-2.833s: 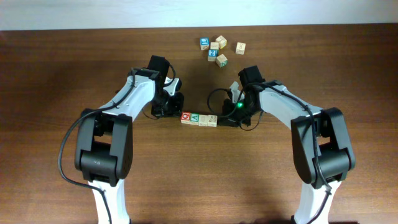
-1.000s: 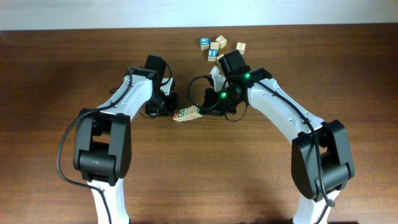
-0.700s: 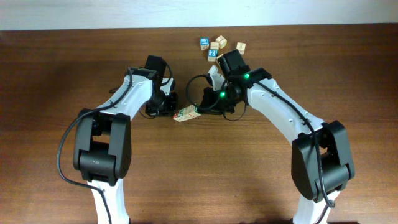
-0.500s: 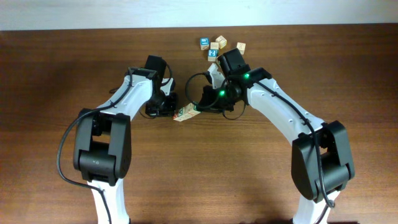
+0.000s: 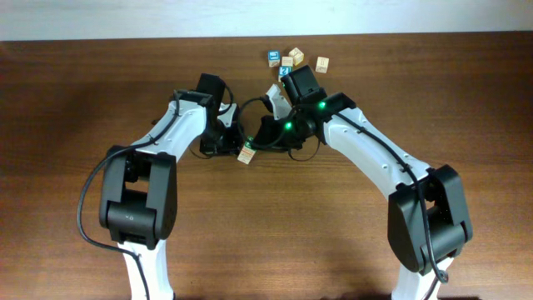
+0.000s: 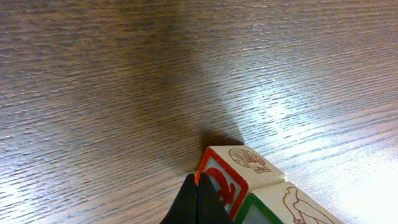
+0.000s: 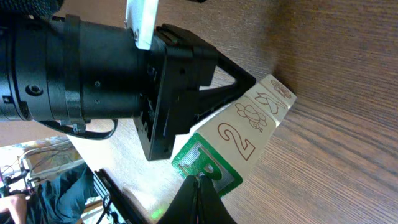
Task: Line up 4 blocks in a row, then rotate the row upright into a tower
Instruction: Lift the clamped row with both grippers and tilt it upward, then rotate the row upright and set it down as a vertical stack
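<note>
Both arms met at the middle of the table [image 5: 350, 242], and the blocks [image 5: 246, 153] lay right between them, a short row butted face to face, well on the near side of the spare cubes [image 5: 291, 60] scattered at the far edge. From above the row looked angled, one end pointing toward the near side, with the other end tipped up steeply off the table.

The left gripper [image 6: 196, 200] was pinched fully together with nothing in it, its joined tips pressed against the red block [image 6: 219, 182] at one end. The right gripper [image 7: 200, 194] was likewise closed tight and empty, its tips touching the green block [image 7: 205, 163] at the other end, and the left arm's black fingers sat against the row further along.

To my eye this was the turning step itself, two closed points nudging opposite ends to swing the row as one piece, and it looked partway round. The next push called for gentle, matched pressure in opposite directions, or the row could buckle at a joint and the blocks split apart.
</note>
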`<state>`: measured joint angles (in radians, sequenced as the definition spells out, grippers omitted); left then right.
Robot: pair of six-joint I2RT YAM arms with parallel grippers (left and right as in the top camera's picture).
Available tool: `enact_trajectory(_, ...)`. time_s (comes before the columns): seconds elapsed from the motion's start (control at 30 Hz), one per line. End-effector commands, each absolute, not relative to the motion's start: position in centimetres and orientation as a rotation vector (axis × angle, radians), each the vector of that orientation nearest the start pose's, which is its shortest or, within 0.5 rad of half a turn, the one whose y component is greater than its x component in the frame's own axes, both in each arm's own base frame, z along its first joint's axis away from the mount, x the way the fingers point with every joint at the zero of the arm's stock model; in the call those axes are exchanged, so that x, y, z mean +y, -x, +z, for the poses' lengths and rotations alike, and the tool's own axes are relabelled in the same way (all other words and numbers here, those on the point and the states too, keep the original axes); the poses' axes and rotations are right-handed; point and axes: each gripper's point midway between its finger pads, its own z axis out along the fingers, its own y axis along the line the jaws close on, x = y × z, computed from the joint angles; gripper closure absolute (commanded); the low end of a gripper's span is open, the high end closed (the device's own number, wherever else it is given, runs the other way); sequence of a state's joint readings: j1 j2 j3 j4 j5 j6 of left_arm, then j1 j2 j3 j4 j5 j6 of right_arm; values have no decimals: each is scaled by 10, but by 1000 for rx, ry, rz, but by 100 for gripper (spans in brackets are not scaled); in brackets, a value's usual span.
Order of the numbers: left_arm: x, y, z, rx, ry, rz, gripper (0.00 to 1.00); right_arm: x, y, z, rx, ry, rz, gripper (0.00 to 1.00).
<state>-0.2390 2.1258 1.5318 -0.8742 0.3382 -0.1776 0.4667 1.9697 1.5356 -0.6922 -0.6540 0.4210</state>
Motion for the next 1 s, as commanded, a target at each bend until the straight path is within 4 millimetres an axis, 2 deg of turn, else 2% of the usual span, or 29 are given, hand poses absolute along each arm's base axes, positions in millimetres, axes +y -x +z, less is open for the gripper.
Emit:
enact_trajectory(0.0,-179,-388,26,3051,-159,-672,100,301,-366,94,2847,251,1038,96)
enact_trajectory(0.2,-166,-390,21,3071,-110,-559,100,297,-373,92,2837,220,987,96)
enact_trajectory(0.27,-153,-394,18,3079,-22,-456,100,297,-374,92,2833,218,986,96)
enact_trajectory(0.33,-145,-397,17,3079,40,-431,100,298,-375,90,2833,217,985,96)
enact_trajectory(0.4,-126,-403,15,3075,160,-370,100,299,-375,86,2841,218,983,96)
enact_trajectory(0.5,-113,-407,15,3068,213,-347,100,304,-375,87,2824,238,988,96)
enact_trajectory(0.67,-81,-414,12,3038,365,-199,100,304,-379,86,2811,237,967,96)
enact_trajectory(0.8,-71,-417,12,3027,402,-196,100,304,-381,87,2801,240,967,96)
enact_trajectory(0.97,-70,-418,12,3027,406,-196,100,308,-382,94,2783,266,994,96)
